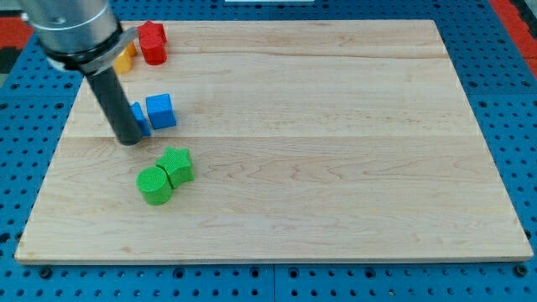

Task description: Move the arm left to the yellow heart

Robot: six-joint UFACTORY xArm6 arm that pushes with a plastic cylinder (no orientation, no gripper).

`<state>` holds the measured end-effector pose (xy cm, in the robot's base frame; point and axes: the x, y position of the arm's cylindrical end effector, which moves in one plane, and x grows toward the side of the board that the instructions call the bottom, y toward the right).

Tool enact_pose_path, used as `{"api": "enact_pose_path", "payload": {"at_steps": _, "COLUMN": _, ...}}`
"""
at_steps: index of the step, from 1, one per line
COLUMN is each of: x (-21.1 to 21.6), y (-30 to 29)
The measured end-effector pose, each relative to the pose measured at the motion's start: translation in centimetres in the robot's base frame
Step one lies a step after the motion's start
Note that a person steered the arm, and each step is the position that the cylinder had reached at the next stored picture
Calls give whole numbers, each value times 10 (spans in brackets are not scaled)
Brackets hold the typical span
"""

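At least seven small blocks on a pale wooden board (336, 168), rod among the left-hand cluster.

Camera view, only one supplied: my tip (128, 142) sits on the board at the view's left, touching or just beside a blue block (141, 117) that the rod half hides; shape n/a. A blue cube (161, 111) stands just to that block's right. Below the tip, apart from it, a green star-like block (177, 164) and a green cylinder (154, 185) touch each other. Top-left: two red blocks (153, 44), stacked or abutting, can't tell which. The yellow block (125, 57), presumably the heart, is just left of them, mostly behind the arm housing, so its pointing and long axis can't be read. Tool: plain rod, holds nothing. Judgement: tip is well short of target; approach should skirt the blue pair to avoid dragging them.
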<state>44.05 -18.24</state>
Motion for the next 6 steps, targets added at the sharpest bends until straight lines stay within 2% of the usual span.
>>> {"api": "enact_pose_path", "payload": {"at_steps": 1, "x": -16, "y": 12}}
{"api": "enact_pose_path", "payload": {"at_steps": 2, "x": -7, "y": 11}}
{"api": "enact_pose_path", "payload": {"at_steps": 3, "x": -1, "y": -47}}
{"api": "enact_pose_path", "payload": {"at_steps": 4, "x": -37, "y": -95}}
{"api": "enact_pose_path", "payload": {"at_steps": 6, "x": -159, "y": -109}}
